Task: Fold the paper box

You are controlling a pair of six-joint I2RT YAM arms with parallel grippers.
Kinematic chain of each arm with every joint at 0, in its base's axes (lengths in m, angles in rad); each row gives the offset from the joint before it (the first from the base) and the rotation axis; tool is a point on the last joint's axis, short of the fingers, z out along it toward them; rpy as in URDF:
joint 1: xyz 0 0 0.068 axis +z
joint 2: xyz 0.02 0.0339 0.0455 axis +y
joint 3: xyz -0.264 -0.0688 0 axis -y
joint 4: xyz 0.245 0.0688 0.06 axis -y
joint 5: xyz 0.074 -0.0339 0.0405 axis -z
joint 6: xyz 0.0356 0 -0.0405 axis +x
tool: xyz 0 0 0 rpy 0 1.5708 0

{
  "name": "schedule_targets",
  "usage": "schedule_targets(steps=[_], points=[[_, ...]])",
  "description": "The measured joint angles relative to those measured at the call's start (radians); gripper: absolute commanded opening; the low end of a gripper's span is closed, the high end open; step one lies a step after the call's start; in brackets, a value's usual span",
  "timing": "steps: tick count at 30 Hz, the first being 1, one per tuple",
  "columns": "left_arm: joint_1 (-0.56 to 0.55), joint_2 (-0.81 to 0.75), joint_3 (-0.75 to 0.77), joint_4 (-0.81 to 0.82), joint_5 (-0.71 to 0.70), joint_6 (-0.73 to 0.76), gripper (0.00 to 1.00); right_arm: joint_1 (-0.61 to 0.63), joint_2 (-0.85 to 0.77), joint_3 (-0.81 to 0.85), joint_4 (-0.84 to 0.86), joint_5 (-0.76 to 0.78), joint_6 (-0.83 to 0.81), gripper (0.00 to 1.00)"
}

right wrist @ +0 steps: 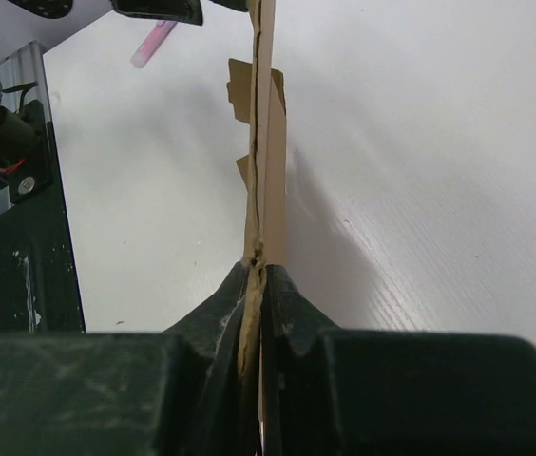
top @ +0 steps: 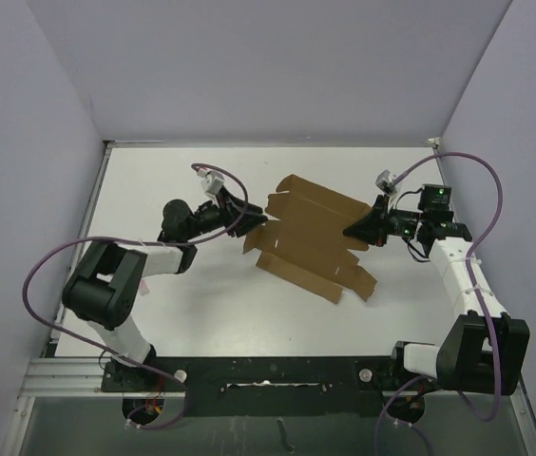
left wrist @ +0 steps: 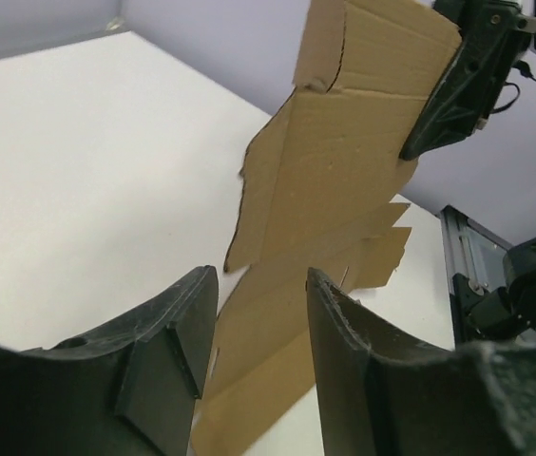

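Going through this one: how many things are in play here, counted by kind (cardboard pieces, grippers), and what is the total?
Brown cardboard paper box: 1
Grippers: 2 (left gripper open, right gripper shut on the box's edge)
Total: 3
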Motion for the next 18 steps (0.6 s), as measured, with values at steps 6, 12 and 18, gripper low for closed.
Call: schedule_targets(steps=[6,12,18], points=[[0.026,-0.331,-0.150,-0.314,-0.195,0.044,0.21,0.000,-0.017,0.000,-0.017,0.011,-0.007,0.00],[-0.019,-0.504,-0.163,-0.527,-0.407,0.065,0.04,0.000,-0.022,0.000,-0.021,0.015,-0.007,0.00],[-0.082,-0.397,-0.163,-0.609,-0.488,0.082,0.00,0.005,-0.022,0.000,-0.022,0.018,-0.007,0.00]])
